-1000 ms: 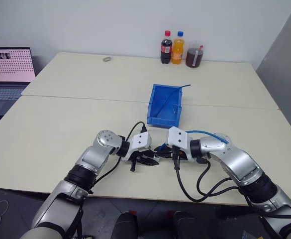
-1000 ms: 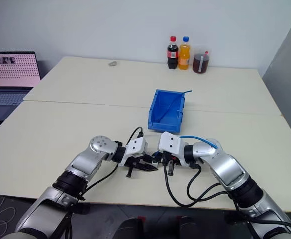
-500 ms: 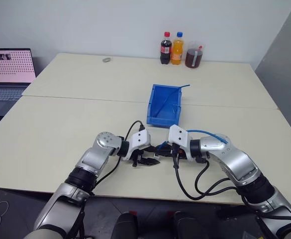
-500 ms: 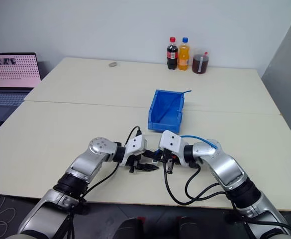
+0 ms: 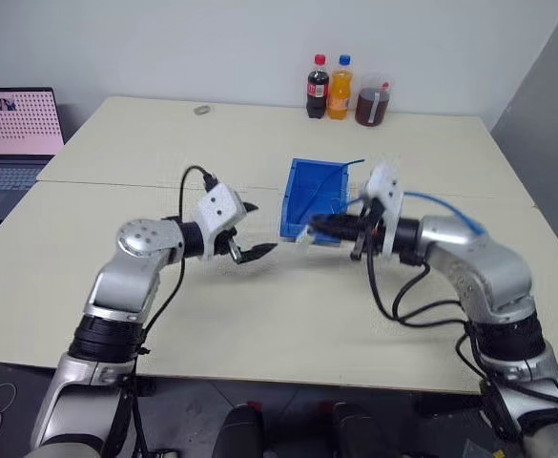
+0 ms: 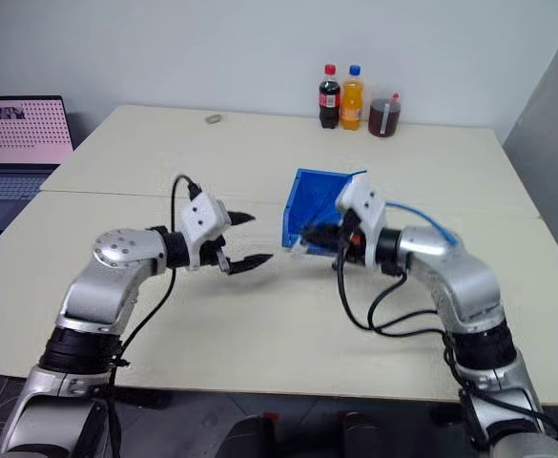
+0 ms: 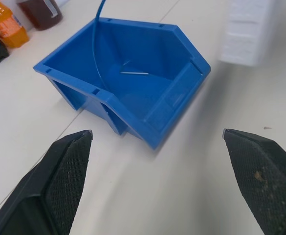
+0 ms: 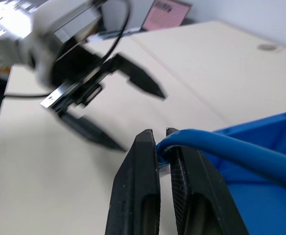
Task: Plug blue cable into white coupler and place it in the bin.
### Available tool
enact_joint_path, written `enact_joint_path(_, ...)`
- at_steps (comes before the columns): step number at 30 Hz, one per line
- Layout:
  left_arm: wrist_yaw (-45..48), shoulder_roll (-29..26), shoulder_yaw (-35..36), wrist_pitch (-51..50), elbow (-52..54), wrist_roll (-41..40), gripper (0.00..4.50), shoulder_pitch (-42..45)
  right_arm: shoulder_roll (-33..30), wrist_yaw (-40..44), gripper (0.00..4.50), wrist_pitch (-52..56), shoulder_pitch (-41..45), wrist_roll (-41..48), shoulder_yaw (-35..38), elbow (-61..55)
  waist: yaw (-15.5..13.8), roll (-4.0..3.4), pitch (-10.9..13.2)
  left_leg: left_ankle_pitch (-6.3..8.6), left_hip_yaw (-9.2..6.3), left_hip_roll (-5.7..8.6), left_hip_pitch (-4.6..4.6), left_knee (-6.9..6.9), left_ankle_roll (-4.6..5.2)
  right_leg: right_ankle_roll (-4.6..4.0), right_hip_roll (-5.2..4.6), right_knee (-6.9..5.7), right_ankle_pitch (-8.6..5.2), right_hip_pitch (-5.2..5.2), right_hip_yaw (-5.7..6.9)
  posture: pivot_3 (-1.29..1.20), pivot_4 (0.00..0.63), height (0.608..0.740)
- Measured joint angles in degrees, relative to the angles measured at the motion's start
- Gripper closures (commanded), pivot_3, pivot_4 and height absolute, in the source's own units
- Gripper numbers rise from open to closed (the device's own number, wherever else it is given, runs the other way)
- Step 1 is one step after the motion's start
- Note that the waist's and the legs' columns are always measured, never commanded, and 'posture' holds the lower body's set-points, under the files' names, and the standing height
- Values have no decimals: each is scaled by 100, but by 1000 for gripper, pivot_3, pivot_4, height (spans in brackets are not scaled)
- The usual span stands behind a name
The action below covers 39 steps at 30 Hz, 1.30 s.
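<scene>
Blue cable (image 8: 216, 147) end pinched, arching over bin (image 7: 179, 93); white coupler (image 5: 304, 235) at bin's front.

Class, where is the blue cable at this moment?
The blue cable is pinched between the right gripper's shut fingers, held above the table just in front of the bin, and it arcs back over the right arm.

Silver arms, white wrist housings, black cables, black-fingered end effectors
</scene>
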<state>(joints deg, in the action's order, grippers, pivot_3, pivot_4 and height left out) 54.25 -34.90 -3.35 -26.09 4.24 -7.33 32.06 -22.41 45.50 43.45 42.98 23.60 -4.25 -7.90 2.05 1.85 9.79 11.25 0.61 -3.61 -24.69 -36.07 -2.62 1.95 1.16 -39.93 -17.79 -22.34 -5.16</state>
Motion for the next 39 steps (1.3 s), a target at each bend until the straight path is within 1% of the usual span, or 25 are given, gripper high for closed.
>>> enact_joint_path(2, -40, 22, -5, -154, 89, -73, 0, 0, 142, -88, 4465, -191, 409, -78, 14, 707, 4, -1, 1, 0, 1, 0, 0, -1, 0, -1, 0, -1, 0, -1, 0, 0, 150, 740)
enact_joint_path(4, -115, 23, -9, -219, 111, -92, 0, -3, 246, -144, 3749, -547, 855, -287, -6, 1540, 1, -2, 2, 0, 1, -1, 0, 1, 0, -2, 0, 0, 0, -2, 0, 0, 150, 740)
enact_joint_path(5, -143, 37, -16, -221, 111, -93, 0, 8, 294, -166, 3585, -892, 1252, -543, -118, 2352, 3, -4, 4, 0, 7, 2, 0, 3, 0, -1, -1, 0, 1, -5, -3, 0, 150, 740)
enact_joint_path(6, -160, 41, -27, -220, 113, -95, 0, 7, 311, -148, 3280, -1105, 1489, -695, -196, 2860, 5, -4, 5, 0, 9, 2, 0, 2, 0, -1, -2, -1, 1, -5, -4, 0, 150, 740)
enact_joint_path(7, -177, 44, -38, -219, 112, -96, 0, 12, 317, -143, 3092, -1269, 1660, -812, -238, 3231, 8, -4, 5, 0, 9, 2, 0, 3, 0, -1, -2, 1, 1, -5, -4, 0, 150, 740)
enact_joint_path(8, -207, 47, -52, -216, 105, -103, 0, 11, 321, -87, 2793, -1504, 1846, -955, -285, 3677, 11, -4, 6, 0, 10, 1, -1, 5, 0, -2, -3, 4, 0, -6, -4, 0, 150, 740)
enact_joint_path(9, -230, 47, -68, -213, 101, -107, 0, 11, 331, -18, 2633, -1698, 1983, -1063, -338, 4052, 4, -4, 6, 0, 10, 2, -2, 6, 0, -3, -6, 5, 0, -6, -3, 0, 150, 740)
enact_joint_path(12, -246, 50, -92, -168, 77, -117, 0, 11, 265, 394, 1842, -2125, 2432, -1445, -609, 5205, -4, -8, 11, 0, 17, 6, -10, 7, 0, -6, -14, 5, -1, -14, -5, 0, 150, 740)
enact_joint_path(14, -250, 49, -93, -93, 57, -117, 0, 9, 66, 713, 1410, -2234, 2629, -1637, -757, 5571, -22, -13, 18, 0, 21, 10, -19, 7, -1, -6, -19, 4, -1, -26, -6, 0, 150, 740)
enact_joint_path(15, -250, 25, -91, -35, 10, -115, 0, 2, -191, 1024, 1122, -2355, 2749, -1811, -864, 5772, -37, -14, 23, 1, 23, 13, -21, 7, -1, -6, -23, 5, -1, -28, -6, 0, 150, 740)
enact_joint_path(16, -252, 20, -88, 2, -28, -115, 0, 2, -318, 1195, 991, -2396, 2770, -1857, -910, 5793, -44, -16, 24, 1, 23, 15, -21, 8, -1, -6, -24, 7, -1, -28, -6, 0, 150, 740)
enact_joint_path(18, -268, -38, -72, 41, -160, -115, 0, -12, -805, 1804, 440, -2521, 2779, -2027, -1001, 5786, -42, -16, 26, 2, 27, 15, -21, 9, -1, -6, -25, 8, -1, -28, -9, 0, 150, 740)
enact_joint_path(19, -289, -62, -64, 41, -206, -115, 0, -35, -980, 2040, 365, -2551, 2765, -2063, -1040, 5778, -29, -17, 27, 2, 29, 12, -21, 9, -1, -6, -23, 8, -1, -29, -12, 0, 150, 740)
enact_joint_path(20, -295, -65, -62, 41, -239, -120, 0, -37, -1067, 2183, 77, -2561, 2725, -2082, -1044, 5740, -23, -17, 27, 2, 28, 11, -21, 9, -1, -6, -22, 8, -1, -29, -12, 0, 150, 740)
enact_joint_path(22, -301, -65, -61, 42, -283, -155, 0, -33, -1191, 2427, 32, -2560, 2526, -2103, -1056, 5544, 15, -17, 27, 2, 28, 4, -19, 9, -1, -6, -15, 2, -1, -30, -15, 0, 150, 740)
enact_joint_path(25, -270, -108, -37, 52, -512, -189, 0, 4, -1572, 2783, 32, -2566, 1918, -2231, -1127, 5002, 25, -19, 28, 1, 26, 5, -18, 7, -1, -6, -14, -2, -2, -31, -14, 0, 150, 740)
enact_joint_path(28, -290, -224, 96, 101, -869, -184, 0, 48, -2115, 2745, 32, -2748, 1078, -2333, -1062, 4482, -5, -19, 31, 1, 30, 10, -19, 6, -1, -6, -18, 0, -2, -31, -18, 0, 150, 740)
enact_joint_path(29, -334, -246, 181, 101, -958, -185, 0, 63, -2252, 2645, 32, -2765, 793, -2329, -943, 4293, -15, -18, 32, 1, 33, 11, -19, 4, -1, -6, -20, -1, -2, -31, -21, 0, 150, 740)
enact_joint_path(31, -379, -261, 324, 100, -1013, -195, 0, 84, -2381, 2525, 32, -2675, 489, -2223, -693, 3926, 1, -21, 34, 1, 40, 9, -18, 3, -1, -5, -20, -2, -1, -33, -31, 0, 150, 740)
enact_joint_path(34, -450, -259, 404, 48, -997, -281, 0, 71, -2616, 2435, 32, -2242, -151, -1757, -47, 2790, 6, -22, 34, 1, 34, 5, -15, 6, -2, -5, -16, -2, -1, -29, -25, 0, 150, 740)
enact_joint_path(35, -478, -271, 448, 23, -955, -307, 0, -13, -2655, 2377, 32, -1961, -455, -1518, 277, 2323, 7, -21, 34, 1, 33, 4, -15, 6, -2, -5, -16, -2, -1, -28, -25, 0, 150, 740)
enact_joint_path(37, -483, -319, 572, -5, -811, -411, 0, -248, -2616, 2180, 32, -1419, -978, -1035, 789, 1543, 14, -21, 34, 1, 31, 2, -15, 6, -2, -5, -16, -2, -2, -28, -25, 0, 150, 740)
enact_joint_path(39, -484, -363, 666, -111, -672, -502, 0, -399, -2505, 1980, 32, -950, -1307, -639, 1115, 962, 23, -21, 35, 0, 29, 4, -15, 3, -3, -4, -16, -4, -1, -26, -23, 0, 150, 740)
